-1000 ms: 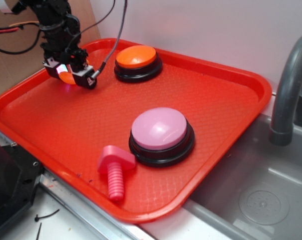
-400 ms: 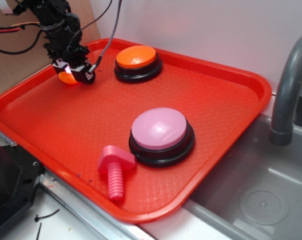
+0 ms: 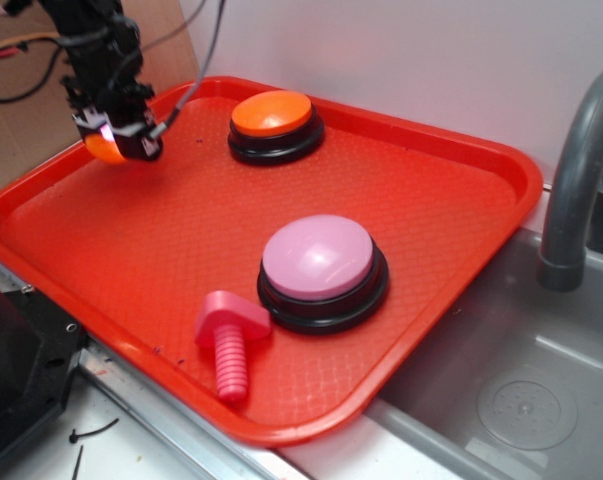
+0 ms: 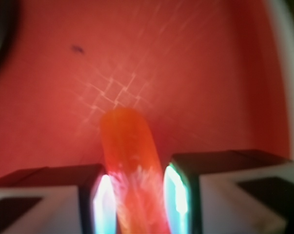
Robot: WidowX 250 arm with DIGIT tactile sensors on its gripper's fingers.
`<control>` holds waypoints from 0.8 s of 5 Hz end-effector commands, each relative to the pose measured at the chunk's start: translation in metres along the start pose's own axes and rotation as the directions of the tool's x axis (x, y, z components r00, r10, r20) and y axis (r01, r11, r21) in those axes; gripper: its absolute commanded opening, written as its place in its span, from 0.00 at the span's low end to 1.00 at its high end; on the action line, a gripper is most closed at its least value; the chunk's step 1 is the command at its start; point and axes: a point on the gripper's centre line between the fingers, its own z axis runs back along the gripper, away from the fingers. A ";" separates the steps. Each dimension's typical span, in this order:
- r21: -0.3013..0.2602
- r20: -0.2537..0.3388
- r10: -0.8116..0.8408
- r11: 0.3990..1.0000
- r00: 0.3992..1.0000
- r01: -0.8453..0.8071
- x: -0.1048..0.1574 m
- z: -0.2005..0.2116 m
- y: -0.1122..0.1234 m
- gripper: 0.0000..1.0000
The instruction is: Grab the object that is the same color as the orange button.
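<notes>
The pincer (image 3: pixel 119 140) grips the orange crescent (image 4: pixel 132 170), apparently lifted left of the orange button (image 3: pixel 272 113). Grab looks done.

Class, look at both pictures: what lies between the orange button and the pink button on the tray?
Nothing. In the exterior view, only bare red tray separates the orange button from the pink button. The wrist view shows neither button clearly.
</notes>
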 end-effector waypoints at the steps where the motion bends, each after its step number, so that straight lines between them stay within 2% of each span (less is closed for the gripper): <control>1: -0.050 -0.002 -0.077 0.996 0.997 0.077 -0.033 0.099 -0.039 0.00; 2: -0.083 0.027 -0.109 0.990 0.994 0.111 -0.045 0.138 -0.074 0.00; 3: -0.082 0.063 -0.114 0.989 0.991 0.119 -0.056 0.156 -0.088 0.00; 4: -0.061 0.076 -0.135 0.988 0.988 0.139 -0.060 0.151 -0.094 0.00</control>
